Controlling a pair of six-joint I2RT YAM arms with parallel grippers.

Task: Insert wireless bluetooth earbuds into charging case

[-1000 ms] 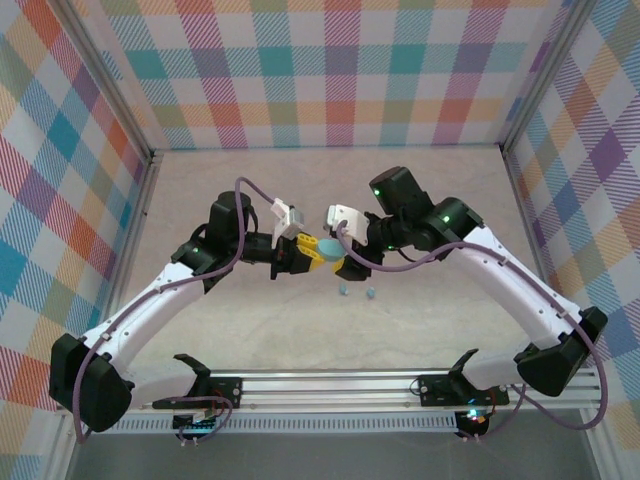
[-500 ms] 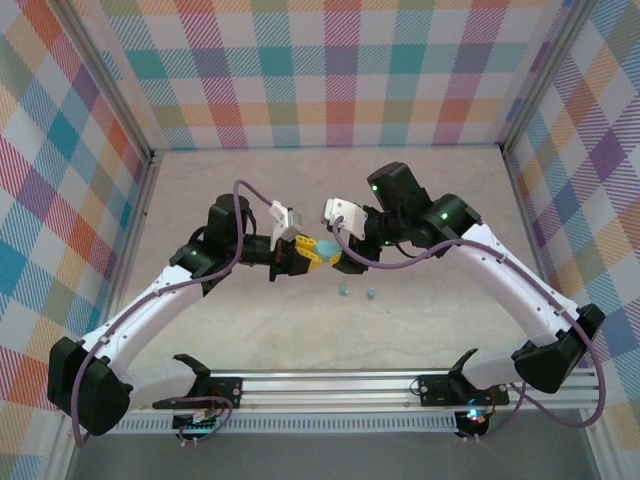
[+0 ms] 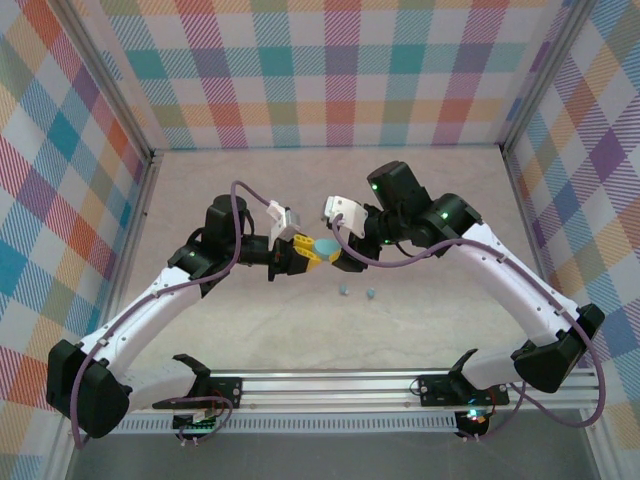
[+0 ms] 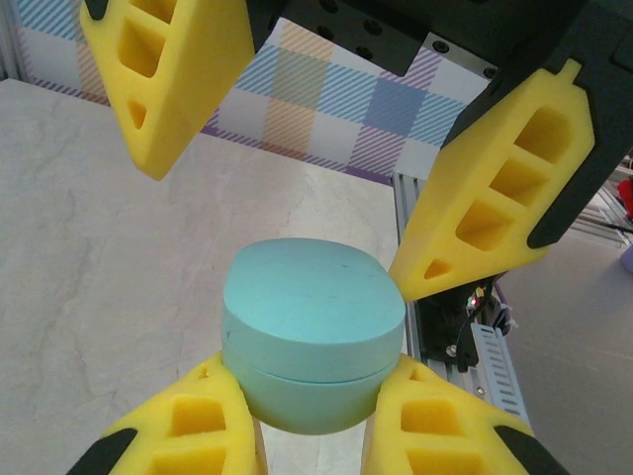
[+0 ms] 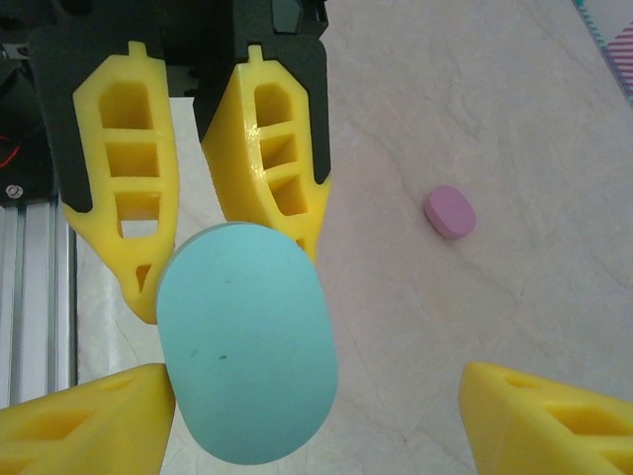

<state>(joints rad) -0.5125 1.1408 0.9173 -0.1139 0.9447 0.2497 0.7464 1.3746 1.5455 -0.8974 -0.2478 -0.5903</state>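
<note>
A closed light blue oval charging case [image 4: 312,317] hangs above the table, and my left gripper [image 4: 312,401] is shut on its lower half. From above, the case [image 3: 326,247] sits between the two wrists, with the left gripper [image 3: 303,251] on its left. My right gripper [image 5: 316,421] stands open around the case [image 5: 247,341]. One of its fingers [image 4: 499,193] lies against the lid's edge and the other [image 4: 168,79] is well apart. Two light blue earbuds [image 3: 343,291] [image 3: 370,294] lie on the table just in front of the grippers.
A pink oval case [image 5: 450,212] lies closed on the table beyond the right gripper. The metal rail [image 3: 330,385] that carries both arm bases runs along the near edge. Checked walls [image 3: 330,70] close in the back and both sides.
My right gripper has shifted a little toward the back of the table. The two blue earbuds have stayed put.
</note>
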